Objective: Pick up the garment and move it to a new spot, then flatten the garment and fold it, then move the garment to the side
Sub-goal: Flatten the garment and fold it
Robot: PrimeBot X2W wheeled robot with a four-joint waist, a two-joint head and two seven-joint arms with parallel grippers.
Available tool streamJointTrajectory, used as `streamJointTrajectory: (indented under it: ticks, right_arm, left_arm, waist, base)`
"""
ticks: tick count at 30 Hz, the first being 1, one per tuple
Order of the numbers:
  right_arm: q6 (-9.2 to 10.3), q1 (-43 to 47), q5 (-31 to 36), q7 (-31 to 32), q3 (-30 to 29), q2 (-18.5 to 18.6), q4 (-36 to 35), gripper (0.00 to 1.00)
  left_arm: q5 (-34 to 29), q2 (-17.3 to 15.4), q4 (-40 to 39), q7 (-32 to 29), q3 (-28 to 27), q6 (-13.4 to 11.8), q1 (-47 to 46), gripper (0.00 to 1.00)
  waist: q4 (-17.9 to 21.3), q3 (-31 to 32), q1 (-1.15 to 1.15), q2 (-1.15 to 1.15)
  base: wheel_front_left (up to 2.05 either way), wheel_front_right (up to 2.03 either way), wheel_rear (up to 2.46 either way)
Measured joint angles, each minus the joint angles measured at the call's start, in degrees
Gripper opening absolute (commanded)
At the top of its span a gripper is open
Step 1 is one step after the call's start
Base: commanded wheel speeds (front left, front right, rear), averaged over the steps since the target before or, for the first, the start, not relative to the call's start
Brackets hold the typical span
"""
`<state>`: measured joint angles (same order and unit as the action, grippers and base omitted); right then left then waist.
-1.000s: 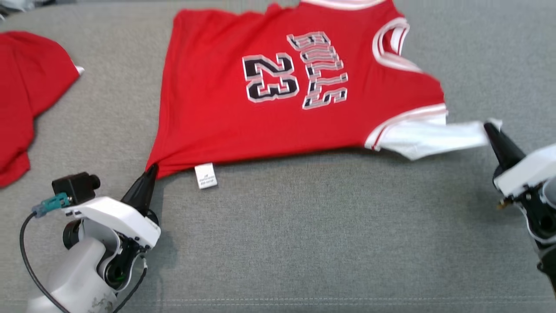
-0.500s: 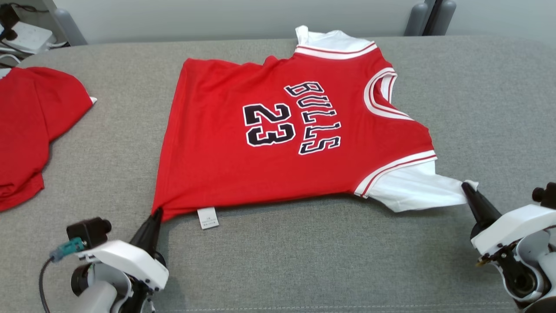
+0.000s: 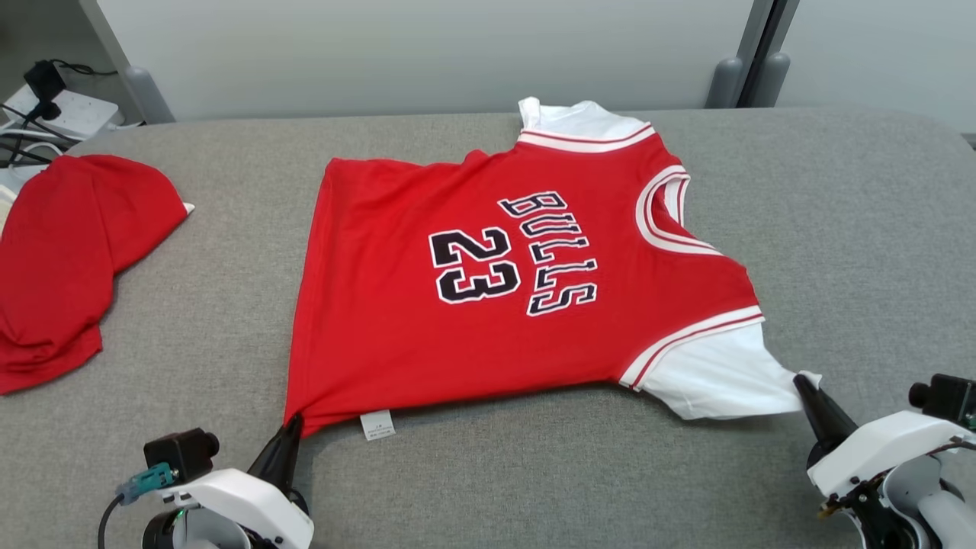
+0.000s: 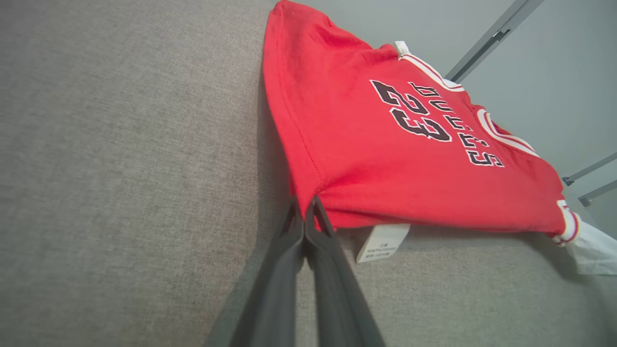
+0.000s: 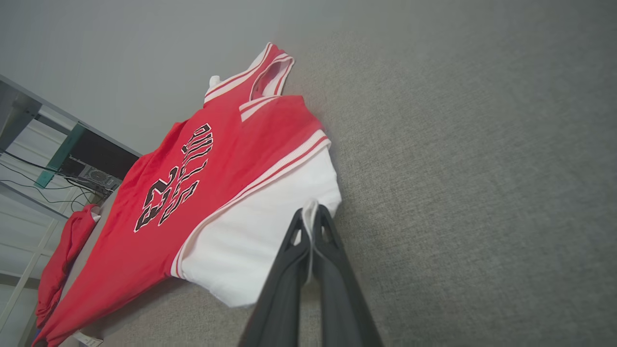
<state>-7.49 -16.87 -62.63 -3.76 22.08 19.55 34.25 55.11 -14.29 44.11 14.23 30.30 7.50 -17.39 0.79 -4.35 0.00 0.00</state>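
On the grey woven-fabric table, your red knit basketball jersey with white sleeves lies spread out, print up. Your left claw pinches its red hem corner, and your right claw pinches the tip of the near white sleeve. You hold both ends, I judge, to stretch that edge taut for flattening. The cloth looks thin, soft and limp, the table nubbly.
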Motion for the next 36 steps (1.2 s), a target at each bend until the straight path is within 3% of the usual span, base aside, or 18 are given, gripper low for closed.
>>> streamJointTrajectory:
  ticks: [8, 21, 23, 24, 25, 26, 31, 36]
  right_arm:
    - [0.0, 0.49, -0.91, -0.91, 1.88, -0.04, 0.71, 0.0]
    - [0.0, -1.43, 0.13, -4.94, 5.34, -0.18, 1.8, 0.0]
    - [0.0, -2.0, 0.14, -5.54, 5.77, -0.15, 1.98, 0.0]
    - [0.0, -2.22, 0.13, -5.8, 5.84, -0.15, 2.15, 0.3]
    - [0.0, -2.45, 0.11, -5.87, 5.89, -0.16, 2.45, 0.84]
    - [0.0, -2.64, 0.09, -5.87, 6.06, -0.16, 2.75, 1.0]
    - [0.0, -2.87, 0.08, -7.25, 6.67, 0.04, 4.15, 1.0]
    - [0.0, -3.84, 2.47, -9.79, 4.13, 0.85, 7.3, 1.0]
  left_arm:
    - [-2.34, 0.35, 0.94, 0.0, -0.75, 0.0, 1.69, 0.0]
    - [-3.69, 1.9, 0.91, 0.0, -0.08, 0.0, 1.54, 0.0]
    - [-3.69, 2.11, 0.94, 0.0, 0.19, 0.0, 1.52, 0.41]
    - [-3.69, 2.12, 1.0, 0.0, 0.2, 0.0, 1.44, 0.86]
    - [-3.74, 2.11, 1.07, 0.0, 0.18, 0.0, 1.3, 1.0]
    - [-3.97, 2.11, 1.11, 0.0, 0.18, 0.0, 1.13, 1.0]
    - [-6.68, 2.04, 1.32, 0.0, -1.15, 0.0, 0.65, 1.0]
    - [-12.35, 1.71, 1.44, 0.0, -6.67, 0.0, 0.73, 1.0]
  waist:
    - [-0.05, 1.18, 0.0, 0.0]
    - [-0.3, -2.01, 0.0, 0.0]
    - [-0.31, -2.47, 0.0, 0.0]
    - [-0.32, -2.7, 0.0, 0.0]
    - [-0.34, -2.89, 0.0, 0.0]
    - [-0.36, -3.05, 0.0, 0.0]
    - [-0.54, -3.22, 0.0, 0.0]
    - [-0.66, -2.39, 0.0, 0.0]
  base:
    - [0.0, 0.0, 0.0]
    - [0.0, 0.0, 0.0]
    - [0.0, 0.0, 0.0]
    - [0.0, 0.0, 0.0]
    - [0.0, 0.0, 0.0]
    - [0.0, 0.0, 0.0]
    - [0.0, 0.0, 0.0]
    - [0.0, 0.0, 0.0]
